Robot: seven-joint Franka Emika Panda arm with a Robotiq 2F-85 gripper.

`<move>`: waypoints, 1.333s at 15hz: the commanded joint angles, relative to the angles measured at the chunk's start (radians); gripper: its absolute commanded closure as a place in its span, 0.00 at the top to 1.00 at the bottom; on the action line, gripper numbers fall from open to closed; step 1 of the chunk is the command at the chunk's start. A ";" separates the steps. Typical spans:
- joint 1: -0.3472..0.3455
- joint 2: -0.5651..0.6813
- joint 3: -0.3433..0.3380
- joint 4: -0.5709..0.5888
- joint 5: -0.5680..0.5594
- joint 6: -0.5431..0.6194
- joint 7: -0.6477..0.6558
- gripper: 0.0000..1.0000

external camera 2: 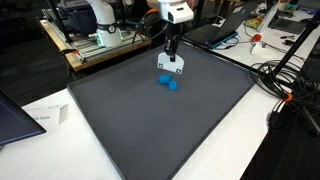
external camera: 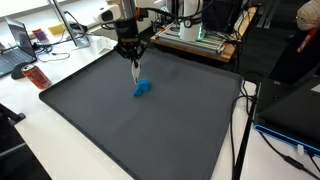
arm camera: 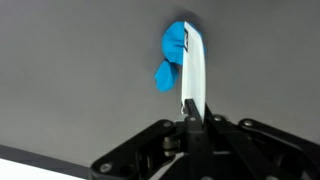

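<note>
The end effector [arm camera: 190,118] is clenched on the top end of a white strip [arm camera: 197,75], its fingers pressed flat against the strip's two broad faces. The strip hangs down over the far middle of the mat [external camera: 100,130]. Its lower end hangs above a blue lump [arm camera: 172,55], with a gap between them.

**White strip:** Seen edge-on in the wrist view it is thin, while in an exterior view [external camera 2: 170,65] it shows a broader face. It looks like smooth, hard plastic, so probably light and stiff. Because it is held only at one end, it would likely swivel in the grip if its tip were pushed sideways. A hold lower on the flat faces should be steadier.

**Blue lump:** It is small and rounded, with two lobes, one larger than the other, and a matt bright blue surface. It lies on the mat in its far half. Whether it is foam, rubber or hard plastic cannot be told. It is probably light enough to skid when nudged. The best place to pinch it looks like the narrow waist between the lobes.

**Mat:** It is dark grey, flat and dull, with a faintly grainy look, and probably offers some friction. It covers most of the white worktop [external camera: 30,130].
</note>
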 commanded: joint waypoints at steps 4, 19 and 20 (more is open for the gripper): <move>-0.025 -0.014 0.054 -0.055 0.213 0.034 -0.215 0.01; -0.005 0.009 0.015 -0.094 0.168 0.032 -0.086 0.01; -0.005 0.008 0.013 -0.097 0.172 0.041 -0.076 0.01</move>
